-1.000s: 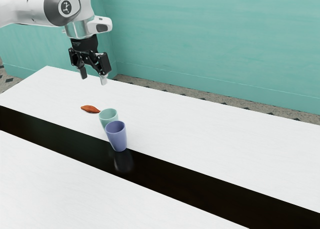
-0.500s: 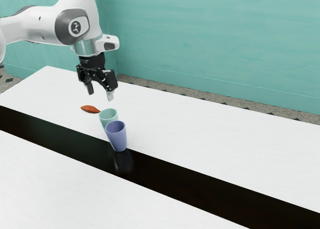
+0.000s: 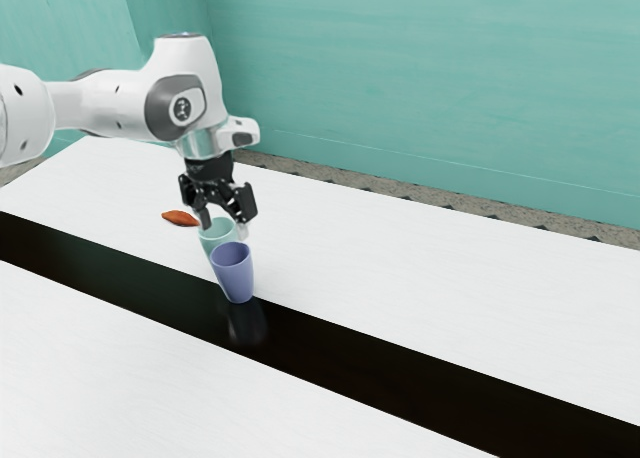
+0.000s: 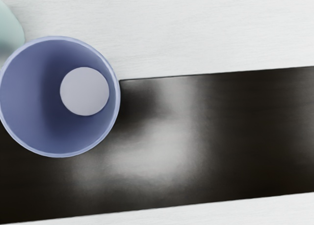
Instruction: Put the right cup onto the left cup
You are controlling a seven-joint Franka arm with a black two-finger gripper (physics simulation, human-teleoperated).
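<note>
Progress is assessed as early: neither cup is stacked, and no grasp has been made. The violet cup (image 3: 233, 273), taken to be the right one, stands upright at the far edge of the dark strip (image 3: 400, 383). From the teal cup (image 3: 216, 240), also on the worktop (image 3: 450, 288), it lies at five o'clock in the exterior view. The two are close together; whether they touch cannot be determined.

The pincer (image 3: 224, 224) is found wide, with nothing gripped, above the cups; the violet cup is at about six o'clock from it in the exterior view. In the wrist view, the violet cup's open mouth is seen from above.

Outstanding: the violet cup is to be aligned with, gripped, raised, carried towards eleven o'clock, lowered onto the teal cup and released. Care is advised, as the teal cup could be nudged by a finger during the descent.

Count: two cups, one violet and one teal; one orange-red item (image 3: 180, 218) at ten o'clock from the teal cup; one dark strip; one pincer.
</note>
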